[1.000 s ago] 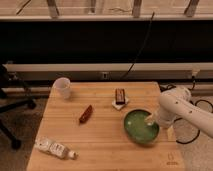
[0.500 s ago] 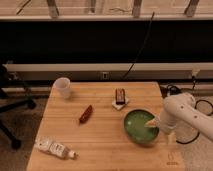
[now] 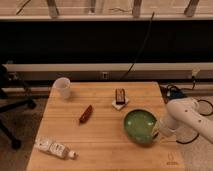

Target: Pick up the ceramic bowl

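The green ceramic bowl [image 3: 139, 127] sits on the wooden table [image 3: 100, 135] near its right front. My gripper [image 3: 158, 131] is at the bowl's right rim, at the end of the white arm [image 3: 187, 117] that reaches in from the right edge of the view. The arm's wrist hides where the gripper meets the rim.
A white cup [image 3: 62, 88] stands at the table's back left. A reddish-brown snack bar [image 3: 86, 113] lies mid-table. A dark packet on a white square [image 3: 119, 97] is behind the bowl. A plastic bottle [image 3: 55, 148] lies at the front left. A black chair [image 3: 10, 102] stands left of the table.
The arm has dropped lower and drawn right, bringing the gripper down to the bowl's right rim. The bowl has stayed in about the same place.
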`<state>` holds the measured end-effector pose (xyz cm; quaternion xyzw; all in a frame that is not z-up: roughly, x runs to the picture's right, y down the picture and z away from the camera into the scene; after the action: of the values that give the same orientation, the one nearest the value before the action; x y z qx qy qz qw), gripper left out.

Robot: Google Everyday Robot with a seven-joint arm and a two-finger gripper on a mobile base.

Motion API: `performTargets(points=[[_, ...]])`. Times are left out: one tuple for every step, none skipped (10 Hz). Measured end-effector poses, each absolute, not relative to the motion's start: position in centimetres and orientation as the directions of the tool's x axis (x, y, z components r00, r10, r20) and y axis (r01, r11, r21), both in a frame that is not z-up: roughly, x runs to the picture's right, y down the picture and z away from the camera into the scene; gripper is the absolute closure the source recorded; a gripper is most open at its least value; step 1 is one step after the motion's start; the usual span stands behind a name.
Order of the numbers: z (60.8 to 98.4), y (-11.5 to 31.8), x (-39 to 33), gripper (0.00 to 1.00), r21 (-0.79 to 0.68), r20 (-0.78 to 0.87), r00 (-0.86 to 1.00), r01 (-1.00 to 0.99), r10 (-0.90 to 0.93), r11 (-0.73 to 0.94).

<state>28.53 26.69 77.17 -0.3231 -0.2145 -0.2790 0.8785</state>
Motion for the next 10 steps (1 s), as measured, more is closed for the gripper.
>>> performTargets(points=[[77.1, 26.9, 28.6, 0.88, -0.450, 0.567, 0.749, 0.631, -0.343, 0.632], [77.0, 26.4, 28.7, 0.98, -0.453, 0.558, 0.750, 0.633, -0.354, 0.628], [77.0, 25.5, 28.5, 1.00, -0.453, 0.552, 0.750, 0.636, -0.364, 0.625], [76.9, 24.8, 28.4, 1.00, -0.449, 0.552, 0.749, 0.637, -0.366, 0.627], [76.4, 24.4, 28.5, 1.00, -0.450, 0.552, 0.749, 0.638, -0.367, 0.625], [75.8, 24.1, 28.7, 1.00, -0.449, 0.554, 0.746, 0.642, -0.370, 0.622], [75.7, 23.7, 28.5, 1.00, -0.444, 0.554, 0.741, 0.649, -0.379, 0.618], [75.9, 23.1, 28.2, 1.00, -0.440, 0.556, 0.736, 0.656, -0.387, 0.614], [76.0, 22.5, 27.9, 1.00, -0.436, 0.557, 0.732, 0.660, -0.393, 0.611], [75.7, 22.3, 27.9, 1.00, -0.436, 0.556, 0.731, 0.662, -0.396, 0.610]])
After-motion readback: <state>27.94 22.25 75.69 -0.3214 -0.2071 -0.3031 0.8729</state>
